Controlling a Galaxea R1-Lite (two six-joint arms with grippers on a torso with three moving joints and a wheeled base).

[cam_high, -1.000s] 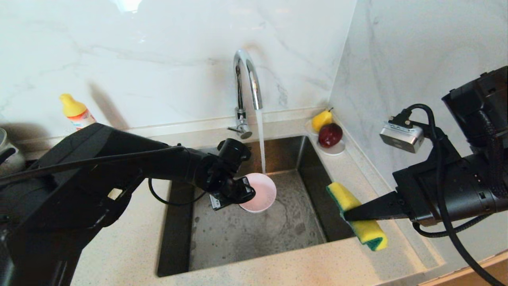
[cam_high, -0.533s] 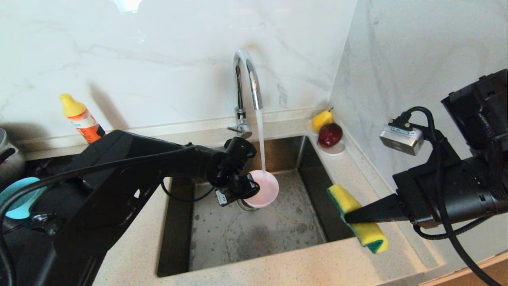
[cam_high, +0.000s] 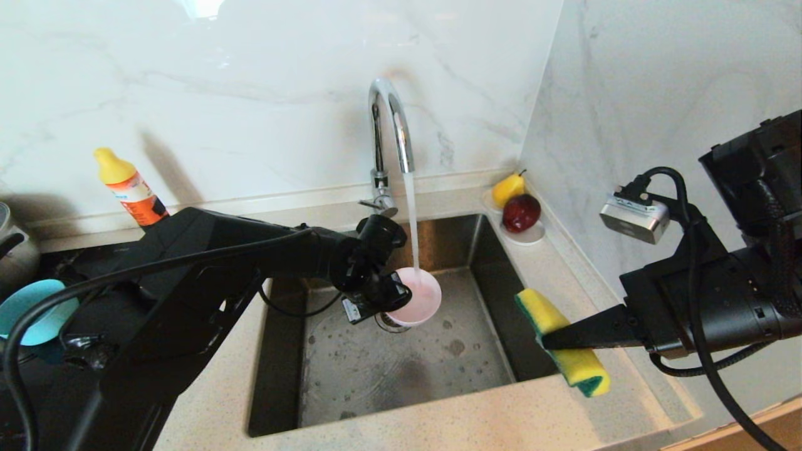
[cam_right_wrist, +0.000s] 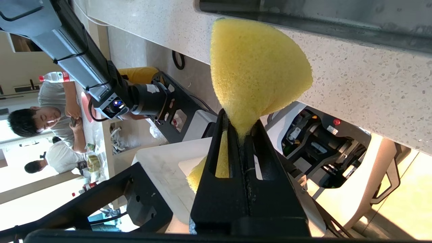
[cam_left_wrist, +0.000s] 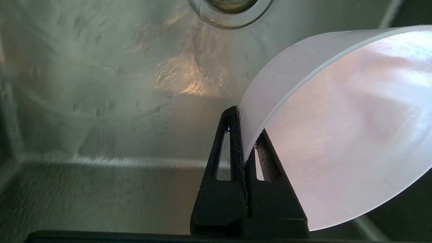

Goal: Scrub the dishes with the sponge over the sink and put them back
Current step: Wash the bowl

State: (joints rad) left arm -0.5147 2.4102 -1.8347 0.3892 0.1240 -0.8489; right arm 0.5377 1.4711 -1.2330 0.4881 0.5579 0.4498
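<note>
Rinsing is the step in hand: the left tool [cam_high: 401, 294] is clamped tight on the rim of the pale pink bowl [cam_high: 418, 299], holding it tilted under the faucet [cam_high: 390, 125] stream, above the drain of the sink [cam_high: 401, 369]. The right tool [cam_high: 546, 341] is pinched fully on the sponge [cam_high: 561, 341], squeezing its middle to a thin waist, and hangs at the sink's right edge, over the tabletop [cam_high: 532, 419].

The bowl looks light, stiff and thin-walled; wet plastic will likely be slippery, so a rim pinch with one pad inside and one outside, as the left wrist view shows, seems the sound hold, though it could swivel under scrubbing pressure. The sponge is soft and springy, so a mid-body grip suits it and leaves both ends free for wiping.

A light blue bowl [cam_high: 28, 310] sits well to the sink's left. The orange bottle [cam_high: 131, 191] to the left of the sink, near the back wall, carries a label, but its writing is too small to read.
</note>
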